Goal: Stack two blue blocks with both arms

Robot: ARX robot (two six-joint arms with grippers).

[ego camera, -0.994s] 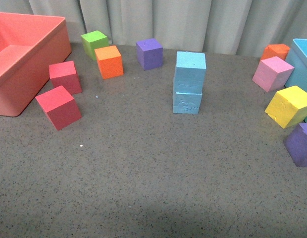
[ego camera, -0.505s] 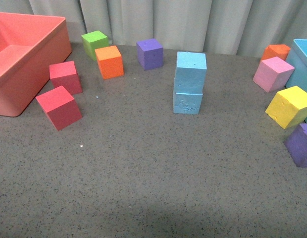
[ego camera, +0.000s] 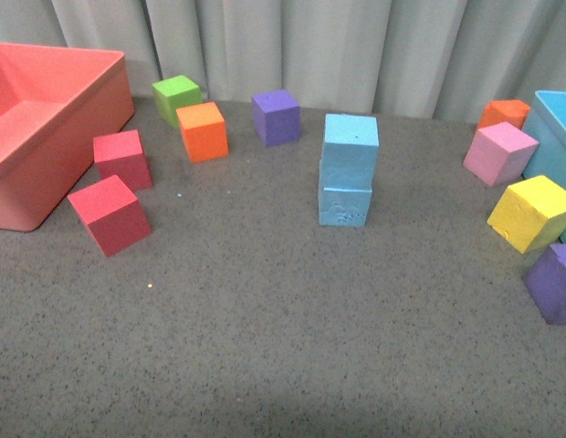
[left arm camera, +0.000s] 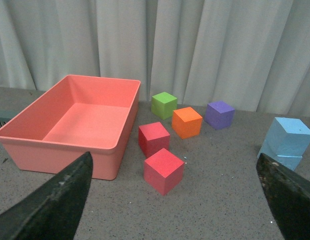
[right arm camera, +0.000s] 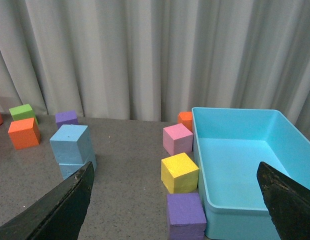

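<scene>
Both end effectors, left (left arm camera: 175,200) and right (right arm camera: 175,200), hang spread and empty, while the stacked blue blocks (ego camera: 347,169) have stayed standing, suggesting the task is done.

The tabletop (ego camera: 283,319) is dark grey, speckled with fine light and dark flecks. Two light sky-blue blocks: the top block (ego camera: 351,139) has plain, even faces, and the bottom block (ego camera: 344,204) is the same blue with a mottled, dented front. The left bin (ego camera: 46,137) is salmon-red; the right bin (right arm camera: 245,165) is light blue. Two red cubes (ego camera: 110,214) (ego camera: 122,158), a green cube (ego camera: 176,96), an orange cube (ego camera: 203,130) and a purple cube (ego camera: 276,117) lie left of the blue pair. To the right are a pink cube (ego camera: 499,152), a yellow cube (ego camera: 532,212), a second orange cube (ego camera: 504,112) and a second purple cube (ego camera: 553,283). The curtain (ego camera: 292,46) is pale grey. Both end effectors (left arm camera: 170,200) (right arm camera: 170,200) are black.
</scene>
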